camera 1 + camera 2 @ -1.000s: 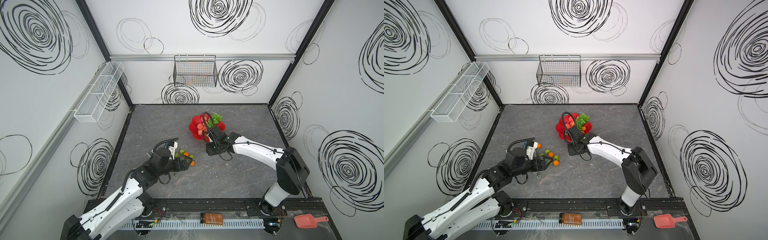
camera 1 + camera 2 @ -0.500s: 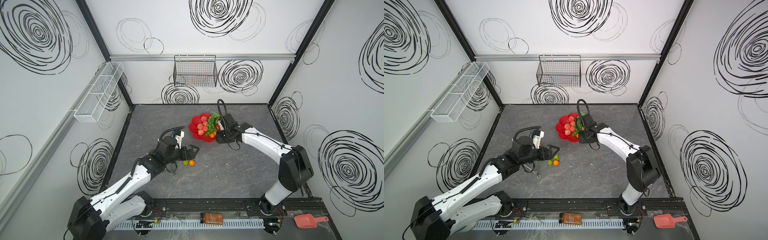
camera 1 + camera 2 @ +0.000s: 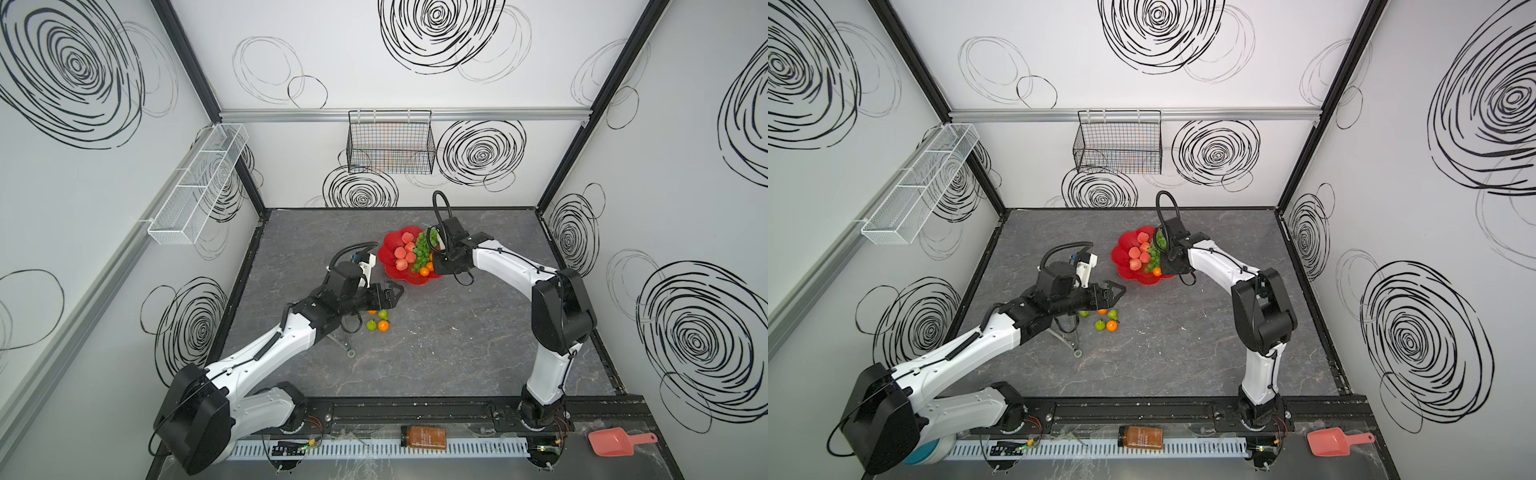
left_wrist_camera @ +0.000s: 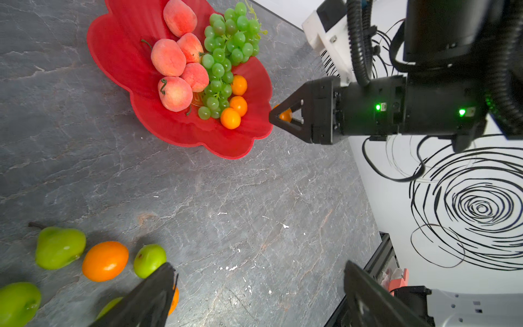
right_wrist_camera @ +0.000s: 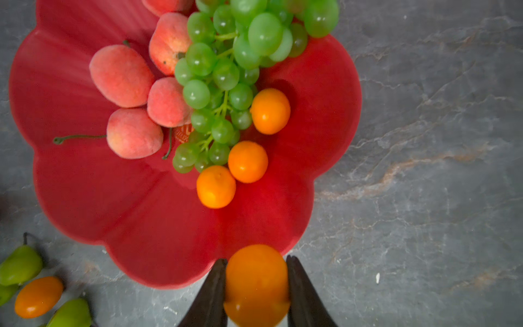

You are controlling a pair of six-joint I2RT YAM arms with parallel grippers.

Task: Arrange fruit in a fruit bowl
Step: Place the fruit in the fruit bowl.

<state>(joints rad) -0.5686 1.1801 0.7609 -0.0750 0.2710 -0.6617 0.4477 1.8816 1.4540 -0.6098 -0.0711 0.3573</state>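
Right gripper [image 5: 256, 259]: jaws narrowed on one tangerine [image 5: 256, 286], poised at the rim of the fruit bowl [image 5: 85, 198]. Bowl holds peaches [image 5: 121, 76], grapes [image 5: 226, 73], three tangerines [image 5: 247, 161]. Handling: carry inward, lower beside those three, release gently so it cannot roll out over the rim.

The tabletop [image 3: 436, 353] is a dark grey slab with marble veining. The fruit bowl [image 3: 409, 280] rests directly on it at far centre. Nearer and to the left, a loose cluster of green pears [image 3: 371, 324] and tangerines [image 3: 383, 326] lies on the slab, with a thin metal object [image 3: 345, 345] near them on the near-left side.
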